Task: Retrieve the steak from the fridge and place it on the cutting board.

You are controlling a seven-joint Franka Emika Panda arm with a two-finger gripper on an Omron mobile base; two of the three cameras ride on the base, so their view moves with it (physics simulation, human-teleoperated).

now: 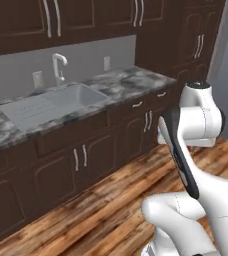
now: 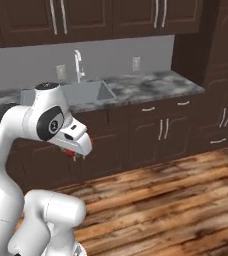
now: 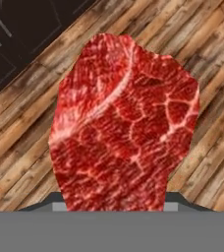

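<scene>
The steak (image 3: pixel 121 128), a flat bright-red slab with pale marbling, stands close in front of the hand camera, held from below. My gripper (image 3: pixel 115 205) is shut on its lower edge, and the fingertips are covered by the meat. Behind it lies wooden floor. In the right base view the gripper (image 2: pixel 76 150) hangs under the folded arm at about drawer height in front of the cabinets, with a red bit of steak (image 2: pixel 74 151) showing. The fridge and the cutting board are out of view.
A grey marbled countertop (image 1: pixel 131 82) with a steel sink (image 1: pixel 51 102) and faucet (image 1: pixel 59 65) runs along the wall over dark brown cabinets (image 1: pixel 86 155). A tall dark cabinet (image 2: pixel 226 75) stands at the right. Wooden floor (image 2: pixel 176 200) spreads in front.
</scene>
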